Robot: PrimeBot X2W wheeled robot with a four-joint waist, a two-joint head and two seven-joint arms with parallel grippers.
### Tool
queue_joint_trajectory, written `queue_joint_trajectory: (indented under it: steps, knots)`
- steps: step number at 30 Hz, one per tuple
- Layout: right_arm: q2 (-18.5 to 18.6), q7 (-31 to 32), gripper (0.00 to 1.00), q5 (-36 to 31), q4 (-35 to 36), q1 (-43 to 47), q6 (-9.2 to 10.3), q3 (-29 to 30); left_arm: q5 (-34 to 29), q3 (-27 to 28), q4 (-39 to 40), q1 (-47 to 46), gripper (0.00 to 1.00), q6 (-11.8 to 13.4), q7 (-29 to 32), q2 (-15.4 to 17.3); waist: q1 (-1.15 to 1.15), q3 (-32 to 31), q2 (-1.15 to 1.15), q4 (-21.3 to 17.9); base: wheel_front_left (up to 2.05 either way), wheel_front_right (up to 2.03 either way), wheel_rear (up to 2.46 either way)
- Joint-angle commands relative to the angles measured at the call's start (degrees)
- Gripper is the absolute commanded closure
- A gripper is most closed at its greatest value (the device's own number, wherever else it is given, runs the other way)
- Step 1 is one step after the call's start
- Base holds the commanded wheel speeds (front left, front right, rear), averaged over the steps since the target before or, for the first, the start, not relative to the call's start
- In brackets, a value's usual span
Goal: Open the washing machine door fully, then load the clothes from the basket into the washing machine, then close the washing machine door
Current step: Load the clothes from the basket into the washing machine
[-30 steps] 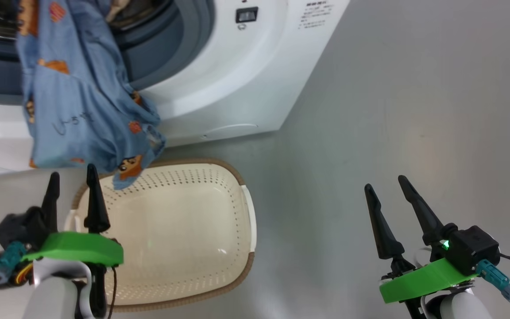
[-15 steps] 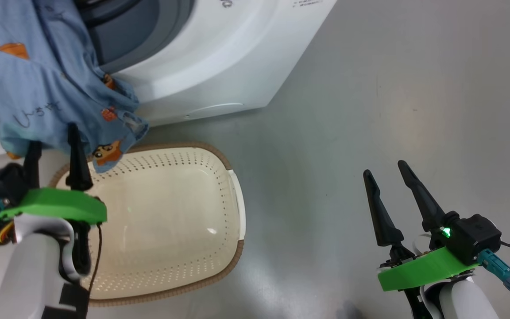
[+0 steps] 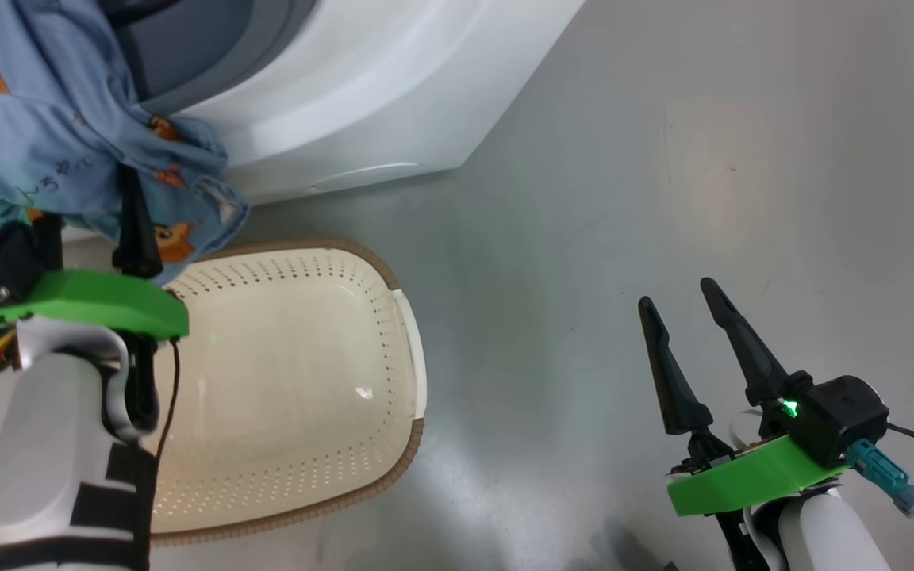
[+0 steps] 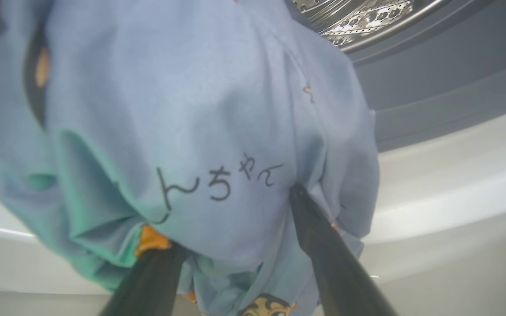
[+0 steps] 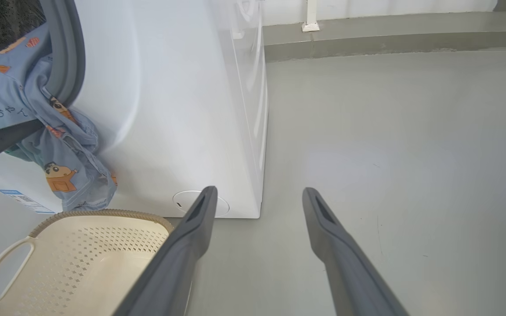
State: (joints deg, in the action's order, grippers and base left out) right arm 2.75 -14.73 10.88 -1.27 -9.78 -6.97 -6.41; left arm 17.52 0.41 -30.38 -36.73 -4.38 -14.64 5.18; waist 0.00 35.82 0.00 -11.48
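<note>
Both spread wide: left gripper (image 4: 235, 217) against the clothes (image 4: 191, 109) draped from the washing machine (image 3: 362, 87), right gripper (image 3: 677, 292) empty.

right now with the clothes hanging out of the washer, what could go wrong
1. Most of the clothes hang outside over the lip of the washer. If the left claw backs off, they may slide down into the basket.
2. Fabric drapes over that claw's fingers, so it could snag and get dragged out.
3. Cloth left across the rubber seal may get pinched at closing.
</note>
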Motion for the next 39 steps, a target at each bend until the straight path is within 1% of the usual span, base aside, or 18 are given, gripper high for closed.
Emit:
queue_joint_trajectory:
  steps: [1, 5, 6, 7, 8, 9, 10, 16, 24, 27, 31, 35, 37, 39]
  knots:
    - [0.12, -0.27, 0.0, 0.38, 1.28, -0.11, -0.52, -1.39, -0.86, 1.53, 0.78, -1.11, 0.0, -0.17, -0.36, 1.37, 0.0, 0.42, 0.0, -0.3, 0.0, 0.0, 0.0]
    - [0.12, -0.27, 0.0, 0.38, 1.37, -0.29, -0.52, -1.26, -1.58, 2.24, -0.08, -3.35, 0.0, -0.53, -0.36, 1.5, 0.0, 1.06, 0.0, -0.55, 0.0, 0.0, 0.0]
    - [0.12, -0.27, 0.0, 0.35, 1.39, -0.3, -0.52, -1.23, -1.75, 2.42, -0.27, -3.78, 0.14, -0.62, -0.36, 1.54, 0.0, 1.18, 0.0, -0.59, 0.0, 0.0, 0.0]
    - [0.12, -0.27, 0.0, 0.31, 1.39, -0.31, -0.52, -1.19, -1.97, 2.55, -0.36, -4.18, 0.38, -0.71, -0.36, 1.59, 0.0, 1.3, 0.0, -0.59, 0.0, 0.0, 0.0]
    - [0.12, -0.27, 0.0, 0.27, 1.37, -0.34, -0.52, -1.13, -2.16, 2.7, -0.38, -4.52, 0.54, -0.8, -0.36, 1.59, 0.0, 1.37, 0.0, -0.55, 0.0, 0.0, 0.0]
    - [0.12, -0.27, 0.0, 0.25, 1.33, -0.36, -0.52, -1.05, -2.28, 2.87, -0.37, -4.74, 0.67, -0.9, -0.36, 1.55, 0.0, 1.39, 0.0, -0.48, 0.0, 0.0, 0.0]
    - [0.12, -0.27, 0.0, 0.25, 1.28, -0.38, -0.52, -0.97, -2.4, 3.0, -0.36, -4.83, 1.0, -1.0, -0.36, 1.48, 0.0, 1.36, 0.0, -0.4, 0.0, 0.0, 0.0]
    - [0.12, -0.27, 0.0, 0.5, 0.86, -0.35, -0.52, -1.07, -1.89, 3.08, 0.12, -3.51, 1.0, -1.75, -0.36, 0.41, 0.0, 0.29, 0.0, 0.52, 0.0, 0.0, 0.0]
    - [0.12, -0.27, 0.0, 0.45, 0.43, -0.15, -0.52, -0.97, 0.28, 1.01, 2.52, -0.17, 1.0, -2.51, 0.23, -0.49, 0.0, -0.97, 0.0, 1.84, 0.0, 0.0, 0.0]
    - [0.12, -0.27, 0.0, 0.49, 0.24, 0.06, -0.52, -0.91, 1.44, 0.02, 6.0, 1.36, 1.0, -2.69, 1.45, -0.59, 0.0, -1.53, 0.0, 2.21, 0.0, 0.0, 0.0]
    - [0.12, -0.27, 0.0, 0.68, -0.03, 0.38, -0.52, -1.05, 1.73, -1.21, 12.78, 2.97, 1.0, -2.7, 4.25, -0.15, 0.0, -2.28, 0.0, 2.46, 0.0, 0.0, 0.0]
    - [0.12, -0.27, 0.0, 1.04, -0.18, 0.61, -0.52, -1.57, 1.92, -1.4, 19.79, 3.05, 1.0, -1.74, 8.0, 0.38, 0.0, -2.9, 0.0, 2.19, 0.0, 0.0, 0.0]
    - [0.12, -0.27, 0.0, 1.23, -0.26, 0.67, -0.52, -2.03, 1.22, -1.24, 21.66, 1.98, 1.0, -0.86, 9.27, 1.24, 0.0, -3.14, 0.0, 1.78, 0.0, 0.0, 0.0]
    - [0.12, -0.27, 0.0, 1.47, -0.48, 0.62, -0.52, -2.75, 0.89, -0.86, 21.91, 0.17, 1.0, -0.14, 10.19, 1.94, 0.0, -3.28, 0.0, 1.05, 0.0, 0.0, 0.0]
